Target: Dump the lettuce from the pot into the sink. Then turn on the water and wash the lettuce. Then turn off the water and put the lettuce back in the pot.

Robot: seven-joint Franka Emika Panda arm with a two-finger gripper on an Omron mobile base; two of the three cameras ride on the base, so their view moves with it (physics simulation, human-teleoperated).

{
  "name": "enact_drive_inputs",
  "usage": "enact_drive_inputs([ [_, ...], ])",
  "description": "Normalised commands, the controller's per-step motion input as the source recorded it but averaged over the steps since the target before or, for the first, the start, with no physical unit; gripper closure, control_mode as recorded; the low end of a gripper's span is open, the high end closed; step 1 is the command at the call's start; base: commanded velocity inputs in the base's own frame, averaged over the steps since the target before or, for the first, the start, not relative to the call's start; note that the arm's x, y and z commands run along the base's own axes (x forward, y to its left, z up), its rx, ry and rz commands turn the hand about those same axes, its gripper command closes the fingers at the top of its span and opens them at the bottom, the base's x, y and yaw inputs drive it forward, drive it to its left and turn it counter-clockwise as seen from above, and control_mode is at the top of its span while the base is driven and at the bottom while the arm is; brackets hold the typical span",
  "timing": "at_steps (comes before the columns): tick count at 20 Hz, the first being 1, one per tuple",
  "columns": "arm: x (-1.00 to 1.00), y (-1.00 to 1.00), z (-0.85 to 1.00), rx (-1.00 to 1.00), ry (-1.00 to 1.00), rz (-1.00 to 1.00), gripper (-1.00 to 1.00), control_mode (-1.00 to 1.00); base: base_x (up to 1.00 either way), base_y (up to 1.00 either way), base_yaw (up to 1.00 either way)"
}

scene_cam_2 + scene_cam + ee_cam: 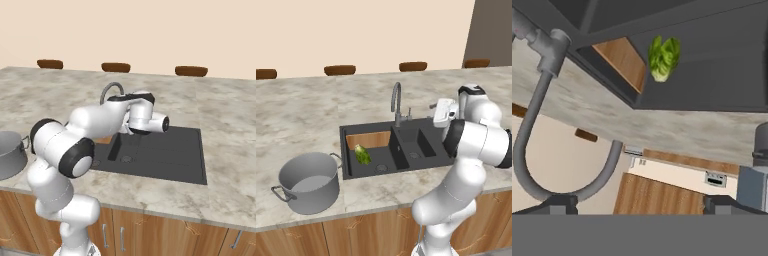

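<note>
So we see lettuce [362, 154] in the sink [428, 161] (left basin), pot [307, 181] empty alongside, gripper [640, 204] fingers spread wide near faucet [396, 104].

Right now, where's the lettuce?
In the left base view the lettuce lies in the sink's left basin, beside the wood-brown panel, right of the pot.

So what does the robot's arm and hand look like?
The arm is made of chunky, rounded white shells with dark black bands at the joints. Its hand ends in two small dark grey finger tips. A thin cable and a dark marking show at the arm's base.
</note>
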Motion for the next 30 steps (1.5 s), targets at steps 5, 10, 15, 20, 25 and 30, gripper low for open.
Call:
enact_drive_inputs([
  [5,0.17,0.03,-0.21,0.00,0.10,-0.14,-1.00,-1.00,0.00,0.00,0.00],
  [10,0.05,0.00,-0.08,0.03,0.05,-0.21,-1.00,-1.00,0.00,0.00,0.00],
  [15,0.05,0.06,-0.10,0.02,0.01,-0.25,-1.00,-1.00,0.00,0.00,0.00],
  [20,0.14,0.13,-0.10,0.00,0.00,-0.23,-1.00,-1.00,0.00,0.00,0.00],
  [25,0.33,0.00,-0.02,0.00,0.00,-0.09,-1.00,-1.00,0.00,0.00,0.00],
  [30,0.45,0.00,-0.26,0.00,0.04,-0.02,-1.00,-1.00,0.00,0.00,0.00],
])
